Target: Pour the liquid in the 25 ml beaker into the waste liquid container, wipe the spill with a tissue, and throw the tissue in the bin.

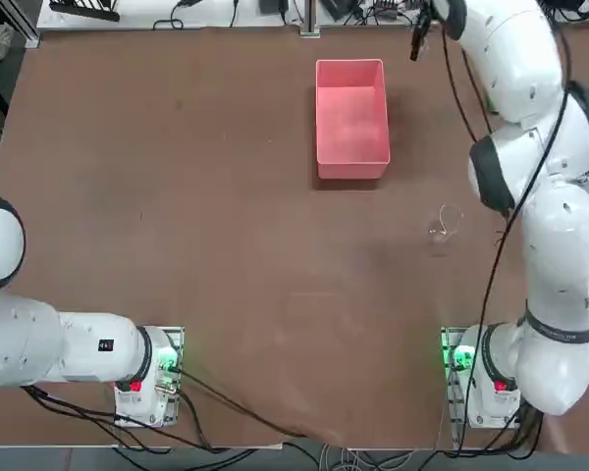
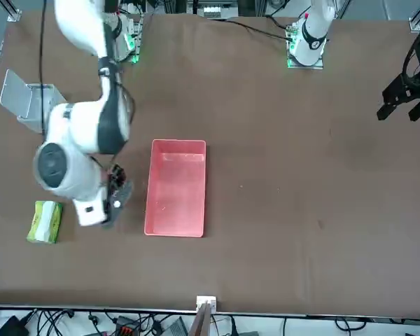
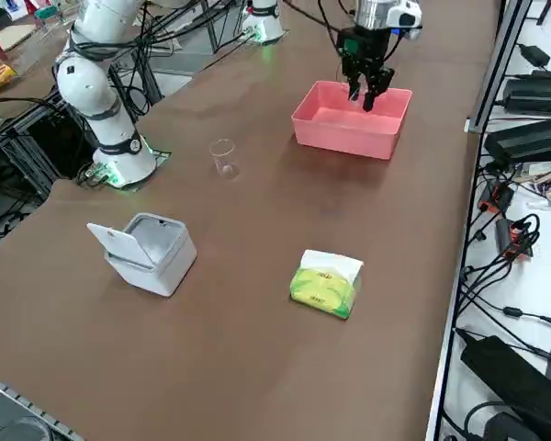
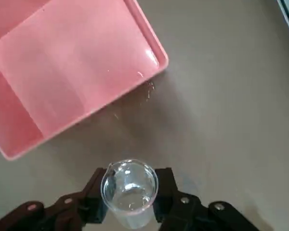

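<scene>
Top view: waste liquid container [image 1: 351, 157] sits centre-far on the worktop [image 1: 177, 245]. A larger beaker [image 1: 446, 222] stands alone, well apart from it and nearer the right arm's base. The right pincer is partly visible here, at the top edge.

Front view: right pincer [image 2: 116, 193] hangs just beside the container's long wall [image 2: 151, 185], on the side toward the tissue pack [image 2: 45, 221]. The bin [image 2: 29, 100] is further back, lid open.

Right side view: right pincer [image 3: 365, 84] is near the waste liquid container [image 3: 344, 133]; over it or beside it can't be told from this angle. The bin [image 3: 152, 250] and tissue pack [image 3: 325, 284], with a white tissue [image 3: 334, 262] sticking out of the top, are well apart from it.

Right wrist view: right pincer [image 4: 129, 196] is clamped on the 25 ml beaker [image 4: 129, 185], fingers [image 4: 166, 191] on opposite sides of the glass wall. The beaker is upright, mouth to the camera, with clear liquid inside. It hangs over bare worktop near a corner of the waste liquid container [image 4: 156, 55], not over the tray. Small glints by that corner could be drops; can't confirm.

Handling judgement: thin glass, light, smooth and slippery, breakable if squeezed hard. A mid-wall hold below the rim looks right, as it keeps the pour lip free. It is moving away from the tray, to be set down soon.
</scene>
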{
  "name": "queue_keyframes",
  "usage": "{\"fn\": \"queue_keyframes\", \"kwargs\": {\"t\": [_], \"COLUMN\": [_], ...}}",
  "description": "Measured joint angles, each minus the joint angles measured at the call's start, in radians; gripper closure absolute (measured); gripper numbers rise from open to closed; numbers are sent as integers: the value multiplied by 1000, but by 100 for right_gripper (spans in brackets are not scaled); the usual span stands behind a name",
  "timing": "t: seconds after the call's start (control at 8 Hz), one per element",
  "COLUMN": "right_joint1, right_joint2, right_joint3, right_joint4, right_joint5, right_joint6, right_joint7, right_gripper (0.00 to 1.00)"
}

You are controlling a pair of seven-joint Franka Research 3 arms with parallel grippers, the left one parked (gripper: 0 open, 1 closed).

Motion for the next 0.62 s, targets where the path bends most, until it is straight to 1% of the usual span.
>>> {"fn": "queue_keyframes", "kwargs": {"t": [0.25, 0.5, 0.62], "right_joint1": [-46, -75, -107], "right_joint2": [0, -2, -15], "right_joint3": [8, 14, 61], "right_joint4": [0, 0, 0], "right_joint5": [42, 63, 64], "right_joint6": [-5, -5, -4], "right_joint7": [-67, -150, -163], "right_gripper": [52, 52, 52]}}
